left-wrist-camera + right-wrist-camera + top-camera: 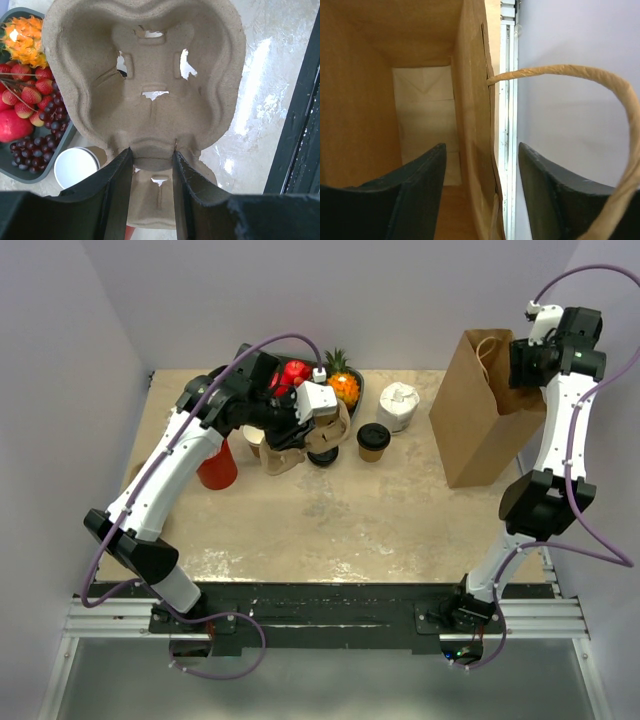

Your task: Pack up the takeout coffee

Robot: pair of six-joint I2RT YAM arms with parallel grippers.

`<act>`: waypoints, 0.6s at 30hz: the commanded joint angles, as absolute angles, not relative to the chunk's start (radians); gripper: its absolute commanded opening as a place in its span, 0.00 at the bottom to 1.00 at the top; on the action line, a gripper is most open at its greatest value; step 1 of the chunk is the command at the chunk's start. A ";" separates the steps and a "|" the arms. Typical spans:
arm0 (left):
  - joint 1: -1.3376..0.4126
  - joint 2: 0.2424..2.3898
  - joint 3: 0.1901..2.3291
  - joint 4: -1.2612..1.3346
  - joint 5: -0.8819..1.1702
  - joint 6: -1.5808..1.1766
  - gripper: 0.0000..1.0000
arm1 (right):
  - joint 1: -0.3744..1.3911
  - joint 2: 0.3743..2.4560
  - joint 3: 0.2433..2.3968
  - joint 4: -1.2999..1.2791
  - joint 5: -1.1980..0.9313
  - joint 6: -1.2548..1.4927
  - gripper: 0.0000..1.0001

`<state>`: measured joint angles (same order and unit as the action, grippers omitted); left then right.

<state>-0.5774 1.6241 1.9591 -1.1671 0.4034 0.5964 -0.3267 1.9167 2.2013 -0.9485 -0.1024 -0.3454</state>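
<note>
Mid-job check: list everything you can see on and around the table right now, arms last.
coffee: one, brown with black lid, mid-table, standing free
open cup: one, brown, white inside, left of carrier
carrier: one, brown pulp, held up by left arm
dark round item: one, black, right of carrier; cannot tell what
red cup: one, red, left side
fruit tray: one, dark, fruit inside, far edge
roll: one, white, rear centre
bag: one, brown paper, upright and open, right side
table: one, beige
left pincer: black, shut on carrier's middle ridge
right pincer: black, open, astride bag's wall
</note>
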 commanded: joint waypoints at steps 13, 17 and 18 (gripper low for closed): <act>-0.588 1.631 1.962 -1.135 0.396 0.615 0.00 | -0.336 1.858 2.214 -0.916 -0.130 -0.345 0.21; -0.589 1.631 1.968 -1.123 0.397 0.615 0.00 | -0.336 1.816 2.192 -0.904 -0.132 -0.344 0.01; -0.591 1.631 1.973 -1.115 0.396 0.614 0.00 | -0.336 1.801 2.186 -0.899 -0.136 -0.348 0.00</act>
